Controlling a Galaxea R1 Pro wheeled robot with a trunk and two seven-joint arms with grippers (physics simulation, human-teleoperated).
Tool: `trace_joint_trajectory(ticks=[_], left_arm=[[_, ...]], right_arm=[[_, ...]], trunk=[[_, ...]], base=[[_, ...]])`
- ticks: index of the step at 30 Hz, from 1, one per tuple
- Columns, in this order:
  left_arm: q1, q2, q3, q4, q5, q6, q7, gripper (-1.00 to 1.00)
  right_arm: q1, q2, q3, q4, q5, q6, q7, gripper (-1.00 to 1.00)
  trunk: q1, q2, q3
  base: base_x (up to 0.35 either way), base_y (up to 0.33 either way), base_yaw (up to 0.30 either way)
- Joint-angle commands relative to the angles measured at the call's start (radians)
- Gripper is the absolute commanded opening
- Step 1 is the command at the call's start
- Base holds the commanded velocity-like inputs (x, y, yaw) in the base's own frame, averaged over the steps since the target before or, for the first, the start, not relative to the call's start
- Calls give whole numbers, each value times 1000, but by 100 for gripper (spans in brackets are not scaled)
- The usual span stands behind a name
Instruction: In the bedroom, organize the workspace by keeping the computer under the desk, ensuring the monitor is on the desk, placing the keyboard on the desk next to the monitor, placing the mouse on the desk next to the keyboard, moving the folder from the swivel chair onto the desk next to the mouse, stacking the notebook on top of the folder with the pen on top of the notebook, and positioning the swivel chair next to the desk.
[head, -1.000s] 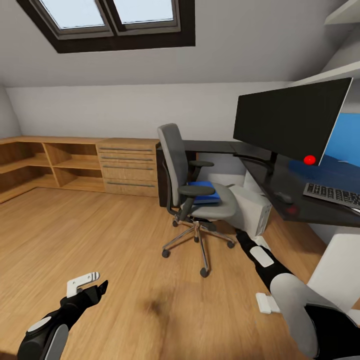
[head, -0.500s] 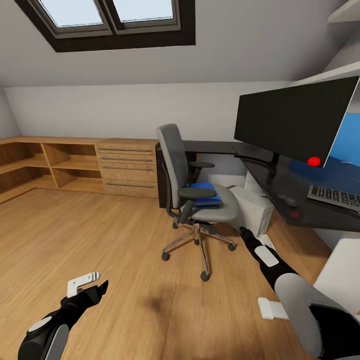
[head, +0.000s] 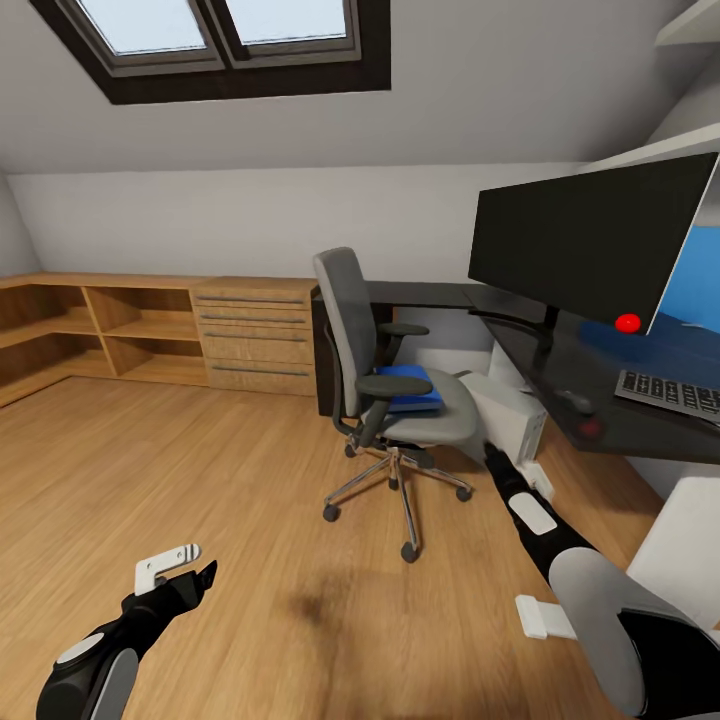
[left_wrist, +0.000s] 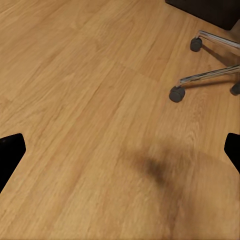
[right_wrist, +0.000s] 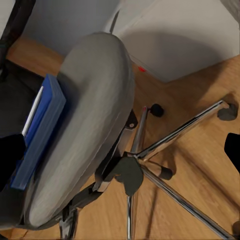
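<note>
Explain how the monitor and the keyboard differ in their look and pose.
The monitor stands upright on a thin stand; the keyboard lies flat. The monitor is a plain black screen with a red dot at a lower corner; the keyboard shows rows of dark keys in a lighter frame. The monitor looks much larger. Both are on the black desk.
</note>
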Motion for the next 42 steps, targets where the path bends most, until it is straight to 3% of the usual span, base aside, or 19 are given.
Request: trace_joint_trajectory(ticks=[1, 2, 10, 42], left_arm=[[0, 0, -1, -1, 11, 5, 8, 100], [0, 0, -1, -1, 11, 5, 8, 100], [0, 0, -1, -1, 11, 5, 8, 100], [0, -3, -4, 4, 11, 5, 8, 100]], right_arm=[[-1, 0, -2, 2, -11, -3, 37, 100], [0, 0, -2, 4, -11, -8, 84, 100], [0, -1, -2, 4, -12, -14, 118, 100], [0, -3, -5, 6, -15, -10, 116, 100]], trunk=[[0, 0, -1], [0, 0, -1], [0, 0, -1], [0, 0, -1]], base=[[0, 0, 0], [0, 0, 0], [14, 0, 0], [151, 0, 0]])
